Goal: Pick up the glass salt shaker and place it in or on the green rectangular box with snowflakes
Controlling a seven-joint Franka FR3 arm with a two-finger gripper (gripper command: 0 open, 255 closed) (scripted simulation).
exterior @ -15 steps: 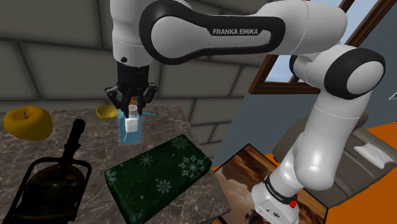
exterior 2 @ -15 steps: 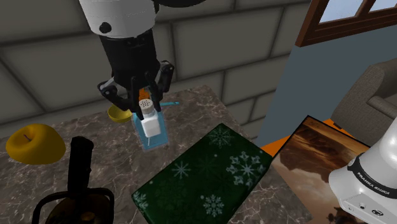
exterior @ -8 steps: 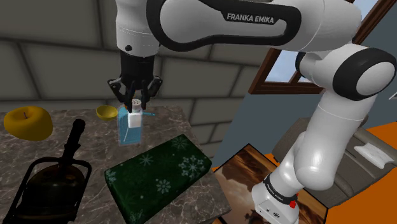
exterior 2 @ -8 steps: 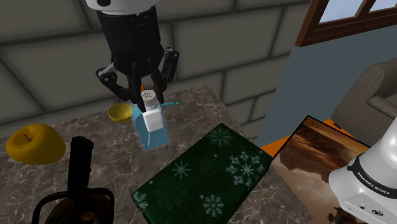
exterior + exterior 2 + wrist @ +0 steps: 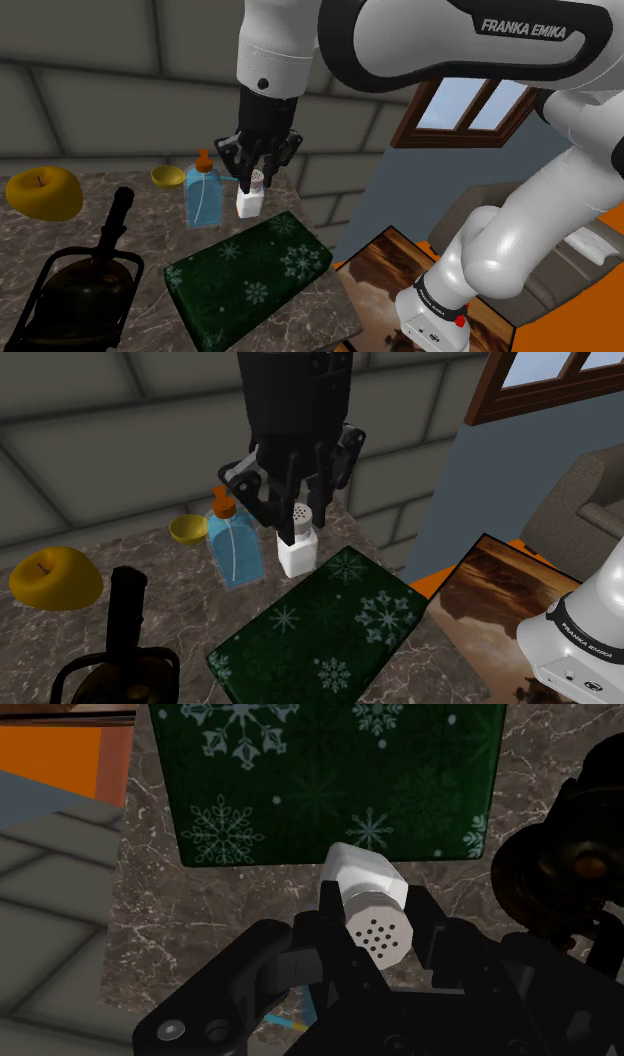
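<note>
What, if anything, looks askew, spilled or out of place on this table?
Nothing stands out. The salt shaker is held roughly upright in the jaws beside the green snowflake box, which lies flat; the blue bottle stands upright, and nothing is spilled.

The salt shaker [image 5: 366,901] has an opaque, matt white body and a grey perforated cap. The box [image 5: 320,784] is matt dark green with printed snowflakes. The table [image 5: 150,954] is veined stone, and the bottle [image 5: 235,552] is translucent blue.
</note>
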